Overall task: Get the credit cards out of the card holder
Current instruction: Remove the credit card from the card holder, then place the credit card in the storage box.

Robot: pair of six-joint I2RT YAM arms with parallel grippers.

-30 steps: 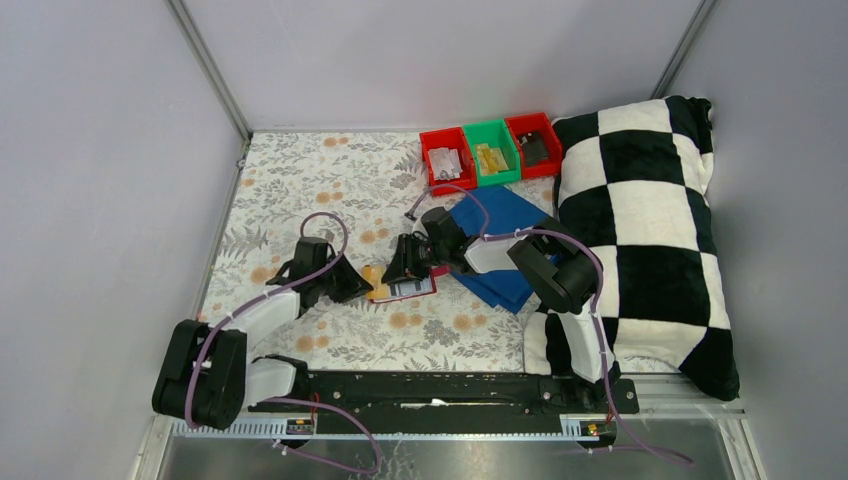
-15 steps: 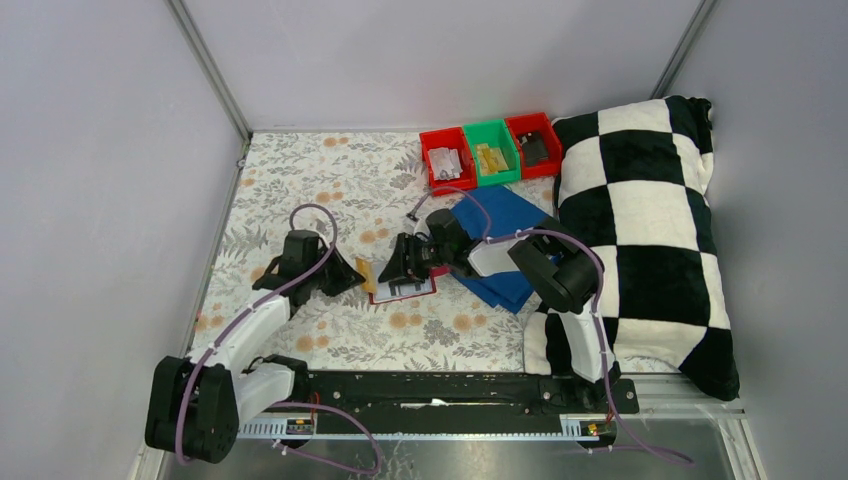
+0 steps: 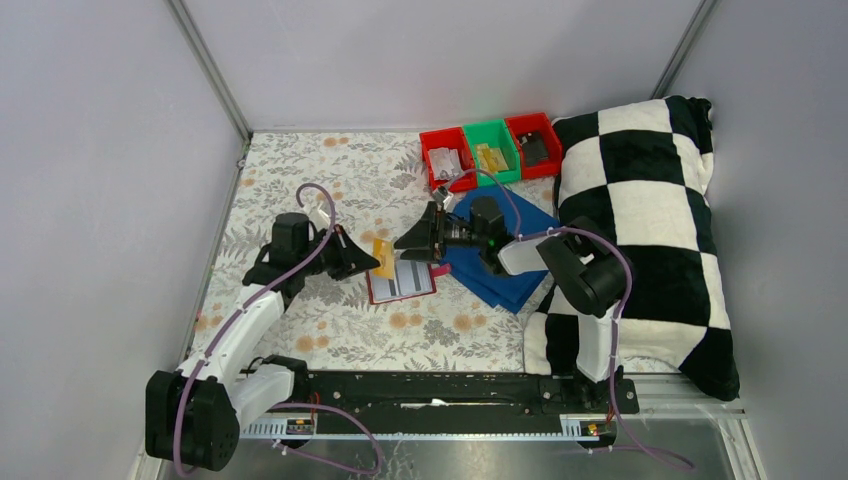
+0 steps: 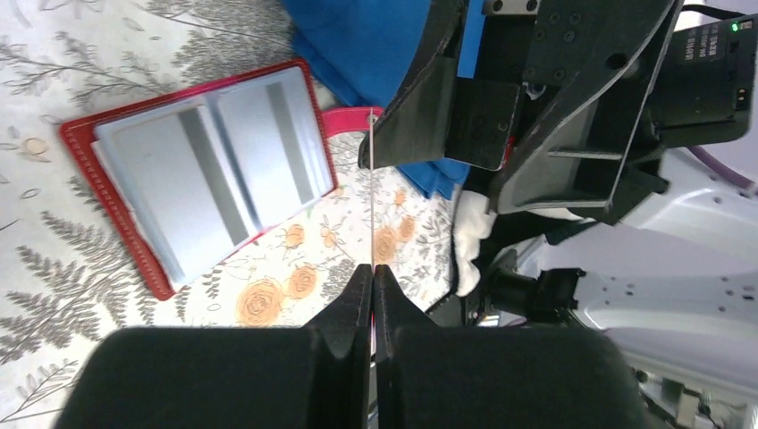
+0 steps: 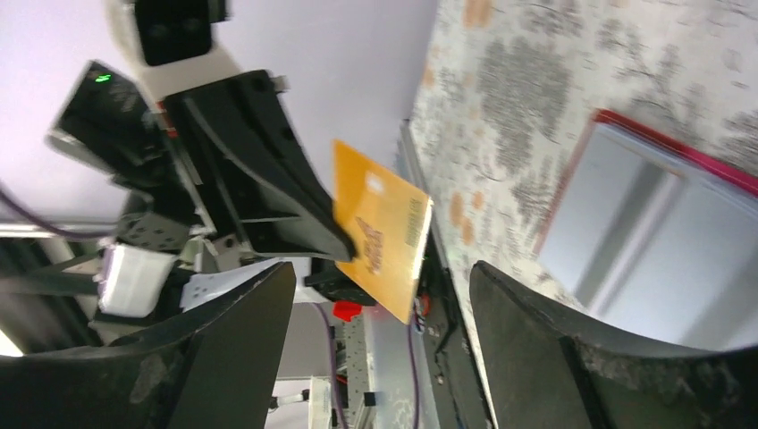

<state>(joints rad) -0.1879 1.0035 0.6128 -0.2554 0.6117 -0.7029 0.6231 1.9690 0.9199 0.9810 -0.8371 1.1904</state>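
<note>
The red card holder (image 3: 402, 281) lies open on the floral table. Its grey-blue inside (image 4: 210, 174) shows two pale panels with grey stripes, which look like cards in the slots. My left gripper (image 3: 368, 258) is shut on the tan-yellow card (image 3: 382, 257) and holds it in the air above the holder's back left corner. The card is edge-on in the left wrist view (image 4: 371, 179) and face-on in the right wrist view (image 5: 380, 228). My right gripper (image 3: 415, 240) is open and empty, above the holder's far edge and facing the card. I see a dark grey card in the right-hand red bin.
Red, green and red bins (image 3: 490, 150) stand at the back. A blue cloth (image 3: 500, 250) lies under the right arm. A black-and-white checked pillow (image 3: 640, 230) fills the right side. Metal frame posts rise at the back corners.
My left gripper has drawn the tan-yellow card out of the holder and lifted it up and back. My right gripper has left the holder and risen away from it, towards the far right.
</note>
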